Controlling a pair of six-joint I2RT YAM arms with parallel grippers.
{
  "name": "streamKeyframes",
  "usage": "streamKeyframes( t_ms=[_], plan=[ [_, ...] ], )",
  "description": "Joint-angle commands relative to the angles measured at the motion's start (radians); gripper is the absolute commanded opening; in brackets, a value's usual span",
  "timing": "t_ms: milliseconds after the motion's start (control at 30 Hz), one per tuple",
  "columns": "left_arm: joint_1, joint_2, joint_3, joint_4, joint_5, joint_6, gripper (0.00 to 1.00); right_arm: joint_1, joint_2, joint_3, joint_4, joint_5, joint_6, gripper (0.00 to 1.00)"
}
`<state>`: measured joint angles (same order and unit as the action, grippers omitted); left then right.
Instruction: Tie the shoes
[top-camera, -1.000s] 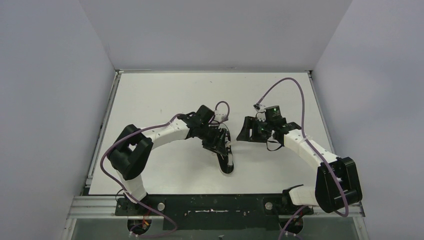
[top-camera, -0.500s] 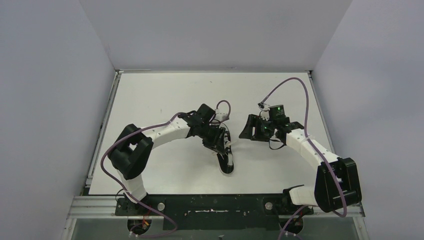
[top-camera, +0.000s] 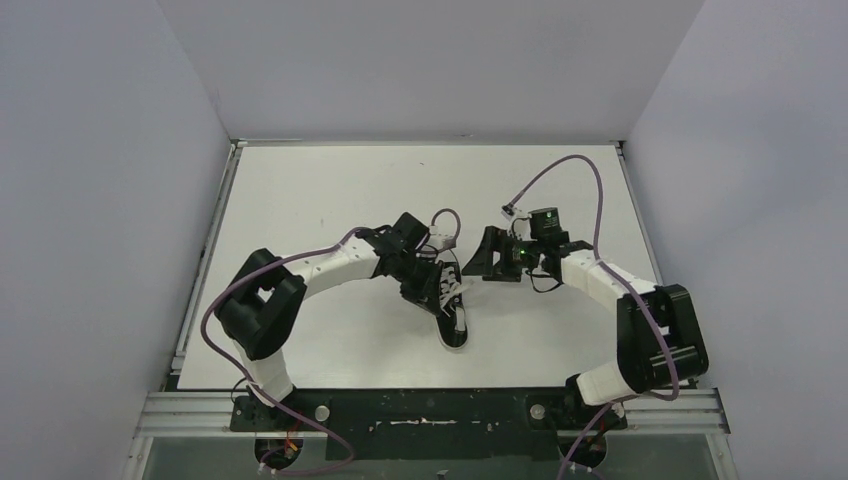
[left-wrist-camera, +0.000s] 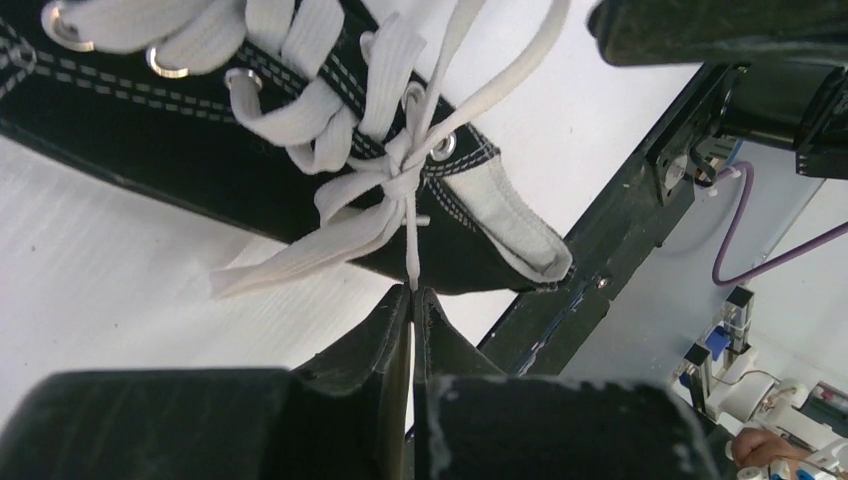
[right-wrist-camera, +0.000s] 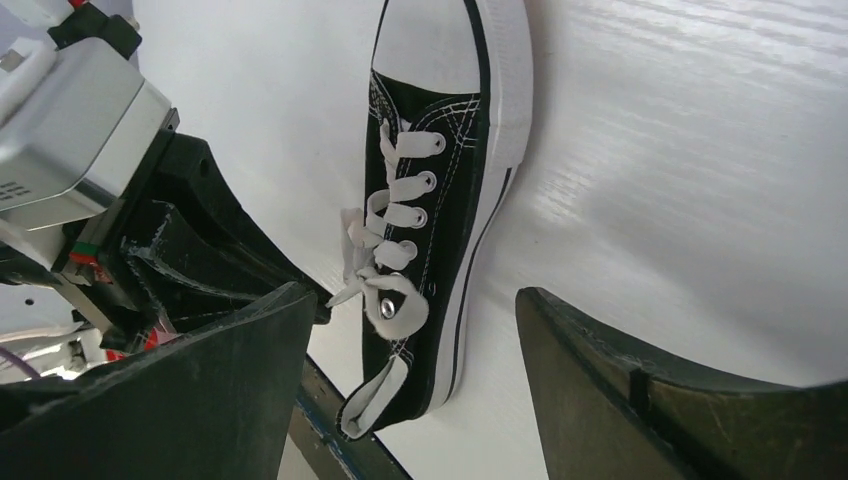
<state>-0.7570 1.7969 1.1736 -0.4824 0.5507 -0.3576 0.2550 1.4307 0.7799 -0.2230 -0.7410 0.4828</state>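
left wrist view: left gripper (left-wrist-camera: 412, 292) clenched on a taut lace (left-wrist-camera: 409, 235) at the knot (left-wrist-camera: 398, 178) of the shoe (left-wrist-camera: 150, 140); right gripper (right-wrist-camera: 410, 300), released, likely must grasp the other strand (left-wrist-camera: 300, 255) next.

A matte white rectangular tabletop (top-camera: 300, 190) with a faint wood grain is boxed in by plain pale grey panels: a left wall (top-camera: 100, 200), a back wall (top-camera: 430, 60) and a right wall (top-camera: 745, 200). A thin silvery metal rail (top-camera: 203, 280) runs along the table's left edge, and a brushed aluminium frame bar (top-camera: 180, 412) crosses its near edge. The light is soft and even, leaving a pale sheen on the tabletop.
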Motion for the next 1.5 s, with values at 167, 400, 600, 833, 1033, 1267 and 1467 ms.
streamKeyframes(
  t_ms=[167,400,600,833,1033,1267,1467],
  plan=[
    [0.049,-0.116,-0.130,0.044,0.068,-0.022,0.00,0.004,0.130,0.009,0.215,-0.324,-0.036,0.70],
    [0.069,-0.148,-0.198,0.095,0.112,-0.046,0.00,0.058,0.116,-0.006,0.287,-0.319,-0.105,0.60],
    [0.084,-0.143,-0.220,0.104,0.136,-0.041,0.00,0.075,0.001,-0.013,0.242,-0.194,-0.350,0.53],
    [0.089,-0.137,-0.242,0.138,0.163,-0.055,0.00,0.102,-0.024,0.064,-0.040,-0.262,-0.899,0.57],
    [0.090,-0.126,-0.265,0.200,0.189,-0.098,0.00,0.198,0.068,0.168,-0.205,-0.212,-1.168,0.61],
    [0.091,-0.114,-0.286,0.247,0.196,-0.126,0.00,0.211,0.109,0.211,-0.263,-0.203,-1.272,0.59],
    [0.094,-0.110,-0.303,0.268,0.204,-0.138,0.00,0.211,0.134,0.223,-0.284,-0.217,-1.313,0.57]
  ],
)
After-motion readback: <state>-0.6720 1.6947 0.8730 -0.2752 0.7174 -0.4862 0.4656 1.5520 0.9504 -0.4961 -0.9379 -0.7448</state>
